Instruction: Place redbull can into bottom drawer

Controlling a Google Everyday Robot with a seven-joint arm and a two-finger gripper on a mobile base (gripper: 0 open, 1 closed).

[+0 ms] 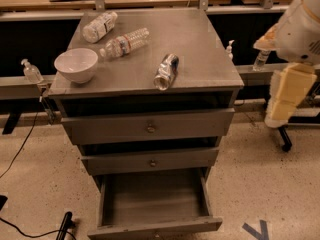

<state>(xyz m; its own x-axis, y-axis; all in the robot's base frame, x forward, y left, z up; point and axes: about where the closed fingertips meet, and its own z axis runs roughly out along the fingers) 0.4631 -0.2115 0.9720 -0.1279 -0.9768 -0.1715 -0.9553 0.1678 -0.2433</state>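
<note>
The redbull can point(166, 71) is slim and silver with blue patches. It lies on its side on the grey cabinet top point(200, 44), near the front edge and right of centre. The bottom drawer point(155, 196) is pulled open, and its plain grey interior holds nothing. The two shallower drawers above it are partly open. My white and cream arm point(292, 59) hangs at the right edge, to the right of the cabinet and apart from the can. My gripper is partly in view.
A white bowl point(76, 64) stands at the cabinet top's left front. Two clear water bottles point(100, 26) point(125, 42) lie at the back left. A wooden bench runs behind. A black cable and a dark object lie on the floor at lower left.
</note>
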